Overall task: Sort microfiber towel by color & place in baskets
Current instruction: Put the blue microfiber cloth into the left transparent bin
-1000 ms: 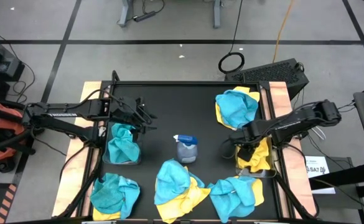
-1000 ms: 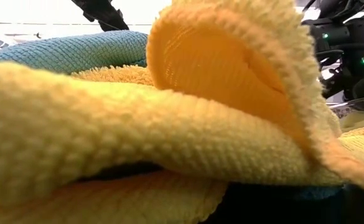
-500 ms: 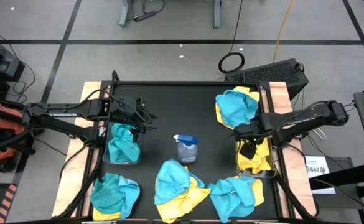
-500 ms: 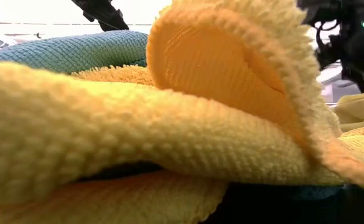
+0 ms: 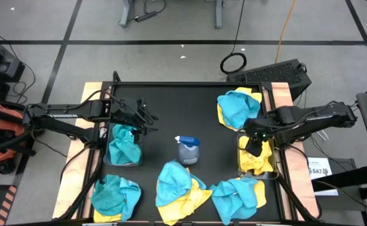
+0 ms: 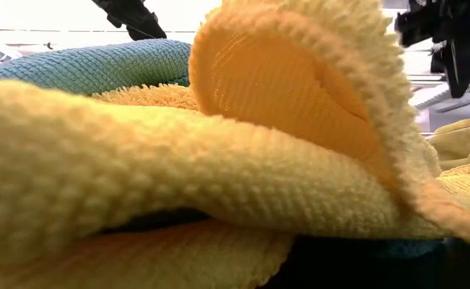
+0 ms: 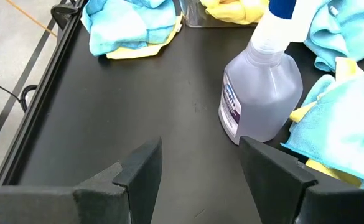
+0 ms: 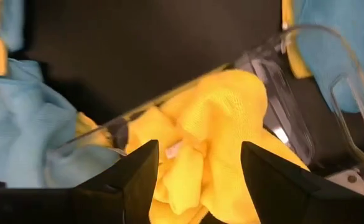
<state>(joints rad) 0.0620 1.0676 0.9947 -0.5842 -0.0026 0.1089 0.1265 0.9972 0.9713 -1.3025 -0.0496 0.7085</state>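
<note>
My right gripper (image 5: 253, 143) (image 8: 198, 149) hangs open above the right clear basket (image 5: 272, 174) (image 8: 306, 74) and touches nothing. Crumpled yellow towels (image 8: 219, 124) lie in that basket. My left gripper (image 5: 150, 117) (image 7: 200, 144) waits open over the table's left part, beside the far end of the left basket (image 5: 122, 163), which holds a teal towel (image 5: 123, 145). A teal towel lies on a yellow one at the far right (image 5: 238, 108). Along the near edge lie a teal towel (image 5: 114, 194), a teal-and-yellow pile (image 5: 180, 185) and another teal towel (image 5: 236, 194). In the low view a yellow towel (image 6: 218, 160) fills the foreground.
A grey spray bottle with a blue top (image 5: 187, 150) (image 7: 259, 93) stands at the table's middle, between the baskets. The black mat is bare across the far middle (image 5: 183, 107). A raised rail (image 5: 277, 107) runs along the table's right side.
My right gripper has risen, as the low view shows. The towels and my left arm have kept still.
</note>
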